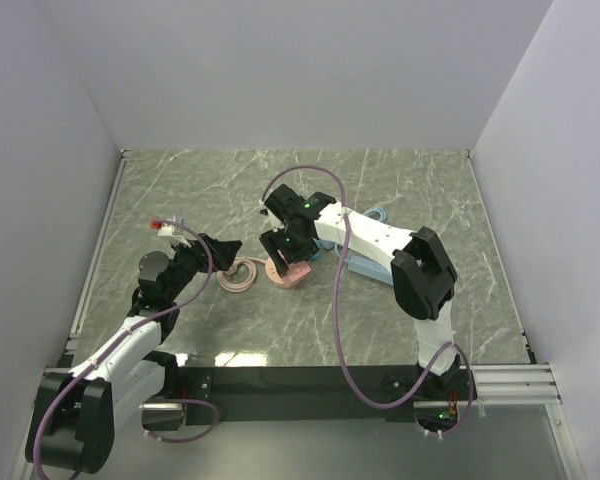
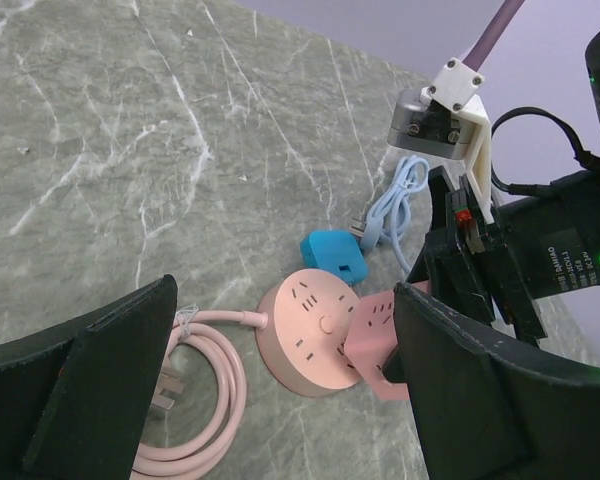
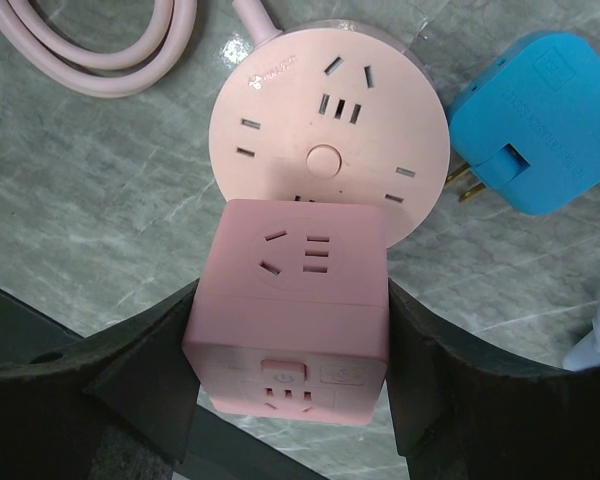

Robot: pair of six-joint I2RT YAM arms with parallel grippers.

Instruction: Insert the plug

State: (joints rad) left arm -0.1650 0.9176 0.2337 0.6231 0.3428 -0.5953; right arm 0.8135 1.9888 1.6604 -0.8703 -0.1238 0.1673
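marble table [image 1: 180, 190]: we judge plug [image 3: 535, 130] light, rigid, slick; take its flat sides. right gripper [image 3: 292, 320] clamps pink cube [image 3: 290, 270]; left gripper [image 2: 280, 310] spread wide, empty.

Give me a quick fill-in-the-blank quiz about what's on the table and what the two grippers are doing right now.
1. The right gripper is shut on the ____ cube.
2. The left gripper is ____ and holds nothing.
3. The plug lies beside the round socket, and its colour is ____.
Missing words: pink; open; blue.
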